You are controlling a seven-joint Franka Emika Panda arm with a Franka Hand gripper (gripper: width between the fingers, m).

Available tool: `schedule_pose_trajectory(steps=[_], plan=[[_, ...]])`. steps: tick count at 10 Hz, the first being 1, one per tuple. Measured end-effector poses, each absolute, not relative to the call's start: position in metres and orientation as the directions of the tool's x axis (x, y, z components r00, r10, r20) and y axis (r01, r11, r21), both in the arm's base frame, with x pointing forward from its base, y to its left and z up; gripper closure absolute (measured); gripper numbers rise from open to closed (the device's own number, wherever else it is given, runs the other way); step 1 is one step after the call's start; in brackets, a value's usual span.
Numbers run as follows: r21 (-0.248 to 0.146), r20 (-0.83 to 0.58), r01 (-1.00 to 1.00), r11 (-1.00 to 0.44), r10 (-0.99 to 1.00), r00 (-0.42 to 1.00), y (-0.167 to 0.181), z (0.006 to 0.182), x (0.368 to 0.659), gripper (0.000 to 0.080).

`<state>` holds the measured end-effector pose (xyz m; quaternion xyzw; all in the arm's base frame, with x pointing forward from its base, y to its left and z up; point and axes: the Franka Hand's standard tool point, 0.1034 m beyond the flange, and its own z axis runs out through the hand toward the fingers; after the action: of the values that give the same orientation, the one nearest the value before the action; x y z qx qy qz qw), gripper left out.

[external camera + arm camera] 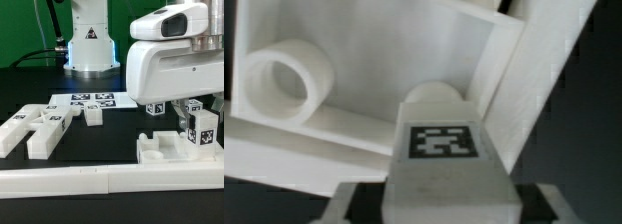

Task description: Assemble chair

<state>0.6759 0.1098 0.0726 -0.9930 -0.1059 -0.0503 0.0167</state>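
Note:
A white chair post [441, 140] with a square tag on its face stands between my fingers [359, 203], whose dark pads lie against its two sides. In the exterior view my gripper [200, 112] hangs at the right, shut on that post [201, 130], which stands upright at the right end of the white chair slab [160, 150]. The wrist view shows the slab [384, 60] just beyond the post, with a round hole [287, 80] in it. A small tagged cube [153, 109] sits behind the slab.
One loose white H-shaped chair frame lies at the exterior view's left, with a small block [93, 115] beside it. The marker board [95, 101] lies behind them, before the robot base [90, 45]. A long white rail [80, 181] runs along the front.

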Motion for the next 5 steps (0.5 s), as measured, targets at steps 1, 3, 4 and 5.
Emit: schedule_pose_trajectory(steps=[1, 3, 4, 5], plan=[[-0.034, 0.101, 0.119, -0.992, 0.115, 0.988, 0.1102, 0.0726, 0.6758, 0.0512], [-0.059, 0.098, -0.096, -0.994, -0.101, 0.990, 0.1061, 0.0735, 0.6779, 0.0512], [-0.065, 0.093, -0.188, -0.980, -0.193, 0.977, 0.1053, 0.0738, 0.6782, 0.0512], [-0.067, 0.084, -0.312, -0.948, -0.317, 0.945, 0.1006, 0.0732, 0.6780, 0.0511]])
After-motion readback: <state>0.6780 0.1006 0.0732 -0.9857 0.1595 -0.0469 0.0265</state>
